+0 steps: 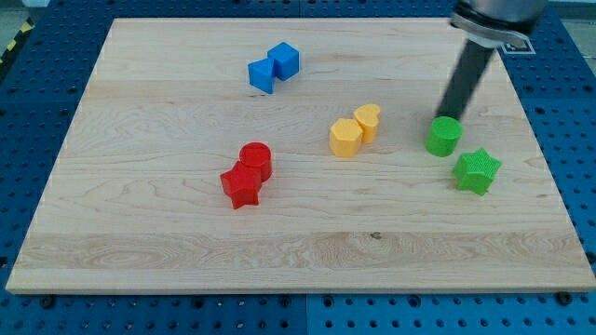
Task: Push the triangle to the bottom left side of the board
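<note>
- Roughly centred in the camera view, a pale wooden board lies on a blue perforated table.
- Eight small coloured blocks sit on the board in four same-coloured pairs.
- Near the view's top, left of centre, is the blue triangle, the block named in the task. It touches a blue cube that sits just up and to its right.
- The triangle is in the upper half of the board, well apart from the bottom left corner.
- Left of centre and lower down, a red cylinder touches a red star just below it.
- Near the middle, a yellow hexagon-like block touches a second yellow block, rounded, whose exact shape I cannot tell.
- Toward the view's right, a green cylinder stands near a green star, with a small gap between them.
- A dark rod slants down from the view's top right corner. My tip sits just behind the green cylinder, on its upper side; whether it touches that block I cannot tell.
- The rod is a plain pusher and holds nothing.
- My tip is far from the blue triangle, with the yellow pair lying between them.
</note>
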You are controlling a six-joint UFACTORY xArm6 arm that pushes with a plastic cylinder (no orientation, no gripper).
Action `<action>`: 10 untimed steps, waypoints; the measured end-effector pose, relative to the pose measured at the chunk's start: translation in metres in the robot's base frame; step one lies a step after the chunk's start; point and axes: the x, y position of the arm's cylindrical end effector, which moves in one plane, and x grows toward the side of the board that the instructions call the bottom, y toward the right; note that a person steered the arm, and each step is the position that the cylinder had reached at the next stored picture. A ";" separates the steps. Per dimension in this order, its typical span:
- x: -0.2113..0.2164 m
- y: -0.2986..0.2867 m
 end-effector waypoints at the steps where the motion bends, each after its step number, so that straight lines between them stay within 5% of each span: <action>1: -0.044 -0.039; 4: -0.110 -0.153; 6: -0.077 -0.207; 8: -0.122 -0.248; 10: -0.064 -0.252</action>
